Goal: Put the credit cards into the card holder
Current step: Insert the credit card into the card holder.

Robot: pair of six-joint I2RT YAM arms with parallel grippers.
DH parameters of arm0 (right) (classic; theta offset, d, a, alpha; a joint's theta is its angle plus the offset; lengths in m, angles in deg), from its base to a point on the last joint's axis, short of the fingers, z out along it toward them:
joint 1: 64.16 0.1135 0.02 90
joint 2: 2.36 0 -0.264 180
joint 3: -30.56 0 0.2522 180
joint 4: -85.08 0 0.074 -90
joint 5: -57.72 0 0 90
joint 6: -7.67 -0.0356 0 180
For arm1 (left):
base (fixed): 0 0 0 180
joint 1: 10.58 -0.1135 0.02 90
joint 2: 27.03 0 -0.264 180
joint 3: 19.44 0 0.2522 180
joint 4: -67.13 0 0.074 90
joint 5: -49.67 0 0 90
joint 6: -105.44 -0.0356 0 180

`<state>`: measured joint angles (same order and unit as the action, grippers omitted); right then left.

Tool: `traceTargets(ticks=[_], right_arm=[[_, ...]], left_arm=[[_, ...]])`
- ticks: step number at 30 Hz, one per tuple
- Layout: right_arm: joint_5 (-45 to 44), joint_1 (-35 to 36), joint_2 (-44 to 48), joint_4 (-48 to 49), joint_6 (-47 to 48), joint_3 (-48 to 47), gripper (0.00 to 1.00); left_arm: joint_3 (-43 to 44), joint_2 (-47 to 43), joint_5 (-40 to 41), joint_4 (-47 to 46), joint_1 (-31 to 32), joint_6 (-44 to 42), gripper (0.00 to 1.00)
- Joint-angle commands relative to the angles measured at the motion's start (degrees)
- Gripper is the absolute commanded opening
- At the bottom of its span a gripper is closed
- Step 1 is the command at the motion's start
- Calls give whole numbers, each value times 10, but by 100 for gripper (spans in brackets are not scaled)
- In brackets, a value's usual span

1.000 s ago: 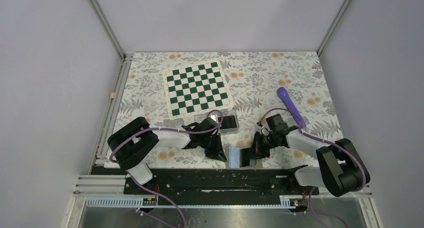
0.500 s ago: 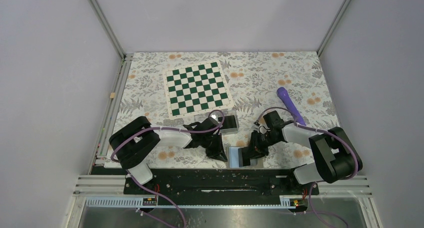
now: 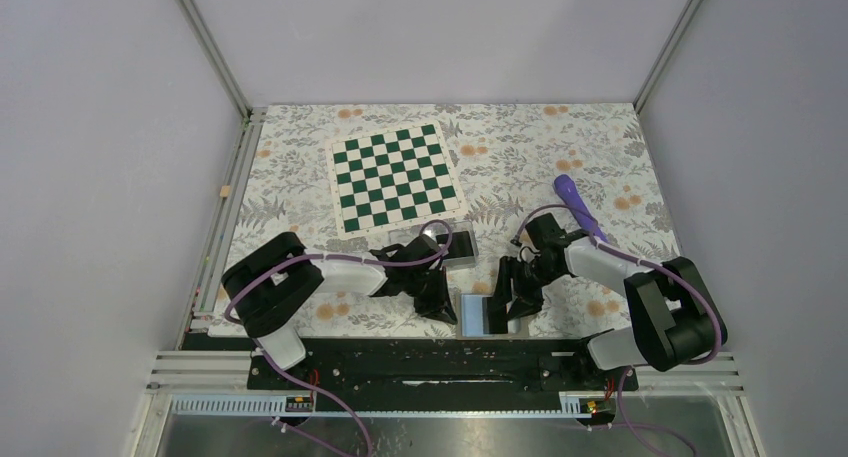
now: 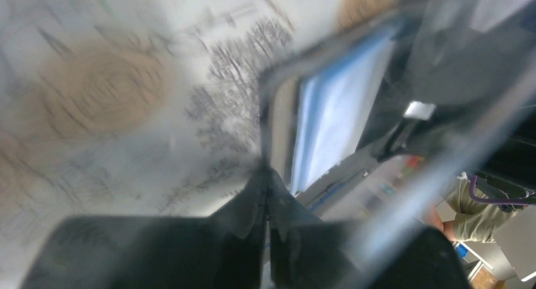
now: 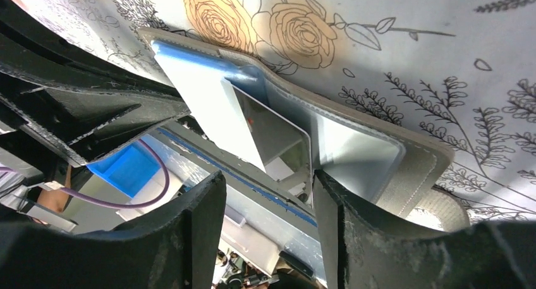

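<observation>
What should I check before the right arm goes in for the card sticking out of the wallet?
1. The right gripper is open: ok.
2. The card stands proud of its wallet pocket: ok.
3. The card sits ahead of the gap between the right fingers: ok.
4. The left gripper is shut on the wallet edge, as it appears in the blurred left wrist view: ok.
5. The card holder has free room: cannot tell.

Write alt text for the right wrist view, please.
The right pincer hangs open just before an opened taupe wallet with a light-blue lining, where a glossy card stands partly out of a pocket. Behind lies a floral tablecloth; dark arm parts fill the left edge.
</observation>
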<state>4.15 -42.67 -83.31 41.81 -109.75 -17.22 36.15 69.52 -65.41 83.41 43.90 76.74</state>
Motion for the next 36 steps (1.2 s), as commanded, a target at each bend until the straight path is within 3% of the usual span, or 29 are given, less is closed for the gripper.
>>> traceTargets(ticks=[1,20,26,31,36], right_arm=[[-14,9,-6,-23,13,-12,59],[-25,103,-66,-2,13,-77,47],[-34,112,-70,-13,11,-83,52],[-80,112,-22,-54,7,-87,67],[-99,112,13,-66,0,-75,73]], left_arm=[[10,21,8,24,10,-8,0],[44,34,15,63,17,-35,0],[81,28,34,112,17,-62,0],[100,-20,84,183,16,-84,20],[87,-88,100,178,17,-79,27]])
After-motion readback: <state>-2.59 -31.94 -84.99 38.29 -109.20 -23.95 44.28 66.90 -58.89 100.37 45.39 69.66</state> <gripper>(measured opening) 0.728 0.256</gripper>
